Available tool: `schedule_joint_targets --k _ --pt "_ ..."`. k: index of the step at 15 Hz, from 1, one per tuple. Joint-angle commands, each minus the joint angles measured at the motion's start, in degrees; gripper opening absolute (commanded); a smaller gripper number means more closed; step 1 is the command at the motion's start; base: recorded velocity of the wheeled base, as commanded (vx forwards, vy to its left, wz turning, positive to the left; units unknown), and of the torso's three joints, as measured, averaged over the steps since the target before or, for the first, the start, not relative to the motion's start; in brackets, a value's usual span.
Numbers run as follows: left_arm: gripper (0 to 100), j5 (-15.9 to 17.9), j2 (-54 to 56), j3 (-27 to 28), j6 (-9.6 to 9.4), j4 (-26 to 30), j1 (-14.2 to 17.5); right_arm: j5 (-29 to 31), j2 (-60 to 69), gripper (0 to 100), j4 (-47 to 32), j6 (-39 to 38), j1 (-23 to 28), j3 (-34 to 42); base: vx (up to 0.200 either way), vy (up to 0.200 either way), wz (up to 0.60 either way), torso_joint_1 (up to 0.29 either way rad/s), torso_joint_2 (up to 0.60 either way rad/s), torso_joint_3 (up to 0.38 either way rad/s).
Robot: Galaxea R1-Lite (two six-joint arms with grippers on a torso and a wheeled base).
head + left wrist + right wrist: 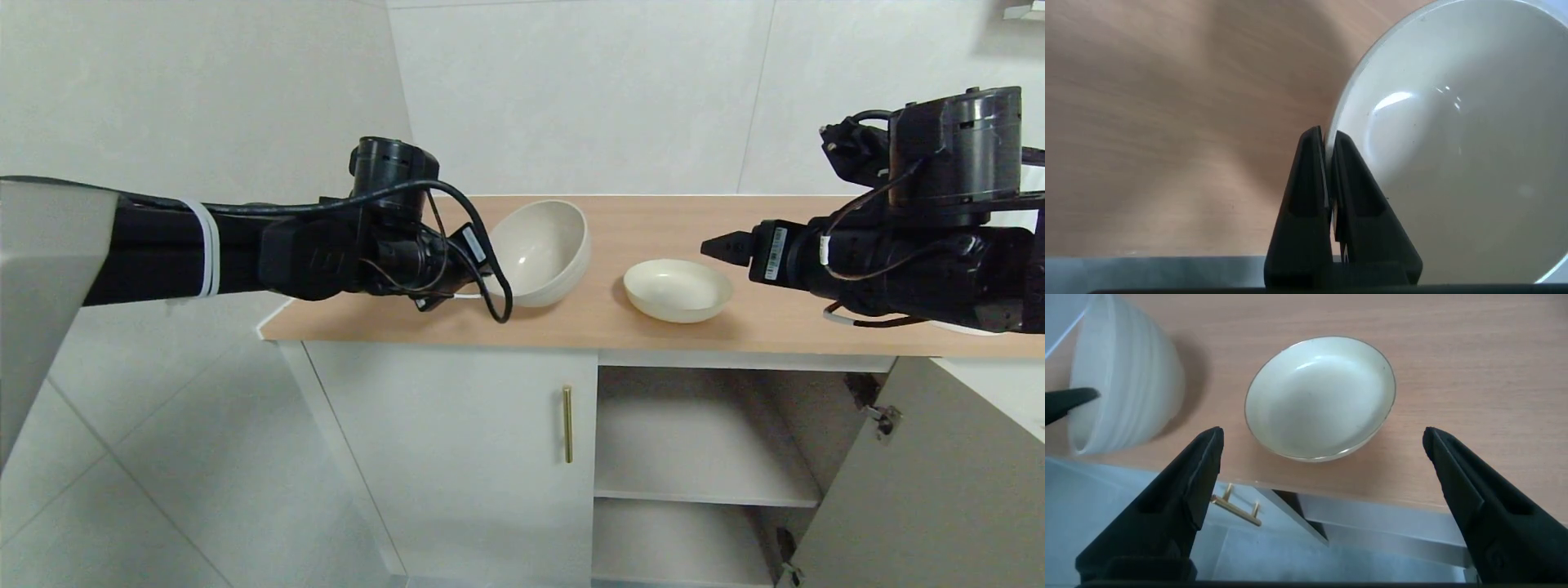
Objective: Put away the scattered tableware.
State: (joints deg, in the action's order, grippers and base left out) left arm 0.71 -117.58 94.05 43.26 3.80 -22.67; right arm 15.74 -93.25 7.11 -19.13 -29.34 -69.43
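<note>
Right, left gripper [1328, 140] is clamped on the rim of the large bowl [543, 249], one finger inside and one outside, jaws nearly together. The bowl is tipped on its side with its mouth facing the arm. I can't tell whether its lower wall touches the wooden countertop [784, 331] or just clears it.

Right gripper [1321, 437] has its jaws spread wide and holds nothing. It hovers at 3 o'clock of the small shallow bowl [678, 287], which sits upright on the counter near the front edge, at 3 o'clock of the large bowl and apart from it.

Handling, my read: both bowls look like glazed ceramic, so stiff, slick and chippable. A one-sided rim pinch on the large bowl is prone to swinging, so move it slowly. For the small one, take the rim at the near side, one finger inside.

The open cabinet shelf [702, 490] is at 6 o'clock of the small bowl, its door [922, 482] swung out at 4 o'clock.
</note>
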Motion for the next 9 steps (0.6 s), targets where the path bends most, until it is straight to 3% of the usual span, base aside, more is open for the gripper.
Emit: schedule_joint_targets --k 1,3,6,7,9 --pt "0 0.26 2.97 -2.12 -0.29 0.06 0.0 -0.01 -1.24 100 -0.16 0.05 0.34 -0.27 0.0 0.0 0.0 0.0 0.0 0.0" --pt "0 1.58 6.05 -5.19 -0.99 -0.02 -0.09 0.52 -3.7 100 -0.78 0.05 2.01 -2.03 0.0 0.0 0.0 0.0 0.0 0.0" --pt "0 6.59 12.29 -11.96 -6.26 -0.46 0.0 1.84 -8.8 100 -3.15 -0.12 4.21 -5.46 0.0 0.0 0.0 0.0 0.0 0.0" --pt "0 8.17 14.48 -15.39 -8.9 -1.78 0.0 4.04 -11.61 100 -3.15 -0.12 4.73 -7.13 0.0 0.0 0.0 0.0 0.0 0.0" --pt "0 8.52 16.33 -19.61 -12.06 -5.47 0.0 6.94 -14.86 100 -2.98 -1.26 5.26 -9.41 0.0 0.0 0.0 0.0 0.0 0.0"
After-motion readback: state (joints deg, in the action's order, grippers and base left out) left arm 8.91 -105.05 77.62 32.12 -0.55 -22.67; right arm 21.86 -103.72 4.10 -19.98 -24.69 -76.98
